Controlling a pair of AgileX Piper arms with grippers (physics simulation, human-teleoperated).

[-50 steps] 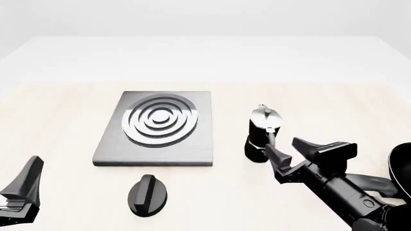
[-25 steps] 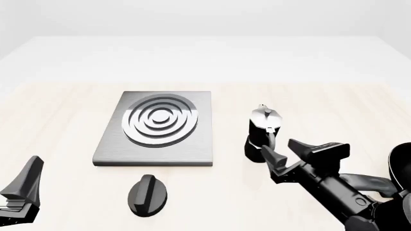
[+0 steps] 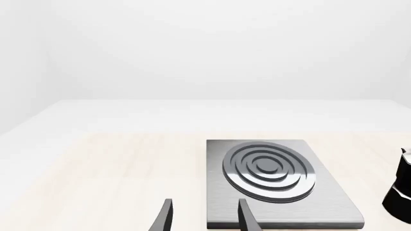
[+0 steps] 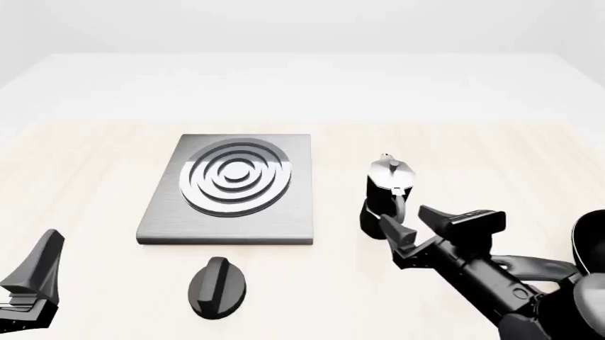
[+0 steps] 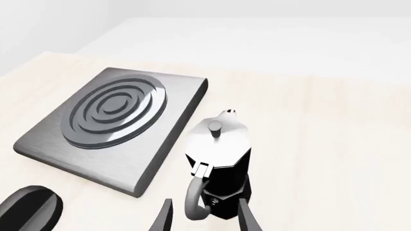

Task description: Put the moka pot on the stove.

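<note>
Front view: black moka pot (image 4: 387, 195) stands upright

A pale wood-grain table (image 4: 85, 170) fills the near ground here, its light boards running from nine o'clock across to three o'clock in the front view. Toward twelve o'clock the wood gives way to a plain white surface (image 4: 302, 85), and beyond that rises a blank, off-white backdrop (image 4: 302, 21) with no seams, windows or fittings showing. Light is soft, even and bright, throwing only faint shadows. The left wrist view shows the same pale boards (image 3: 96, 168) meeting the same white wall (image 3: 205, 48).
</note>
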